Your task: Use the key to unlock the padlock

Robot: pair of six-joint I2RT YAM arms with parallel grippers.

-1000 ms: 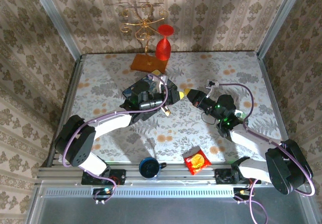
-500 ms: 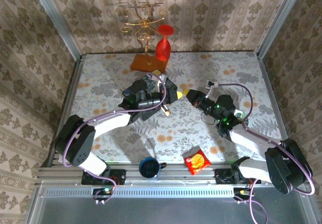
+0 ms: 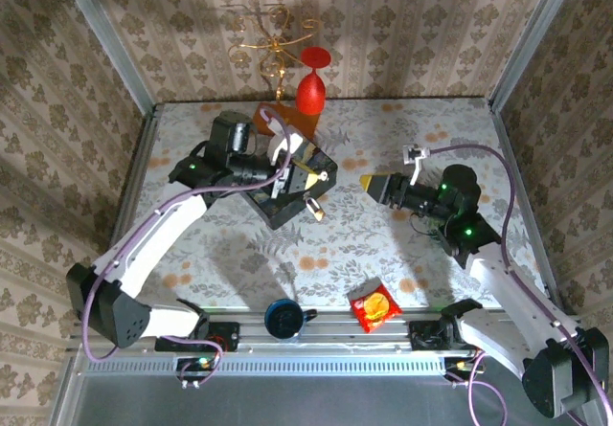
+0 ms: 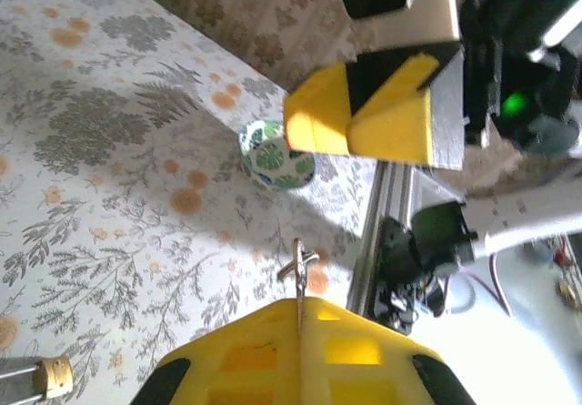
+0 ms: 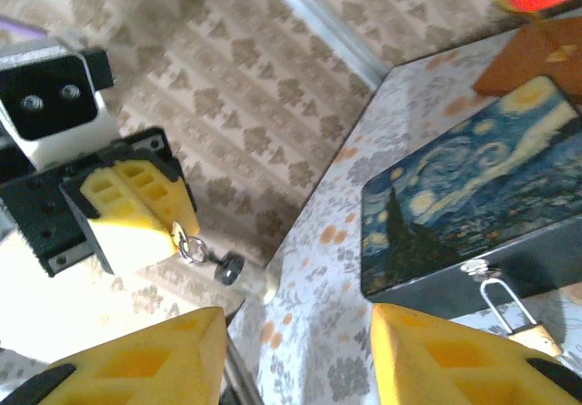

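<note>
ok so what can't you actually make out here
- key blade: left wrist view, buried between the shut left fingers.
- padlock keyhole: right wrist view, underside hidden behind a right finger at the bottom edge.
- padlock locked or open: top view, too small.
</note>
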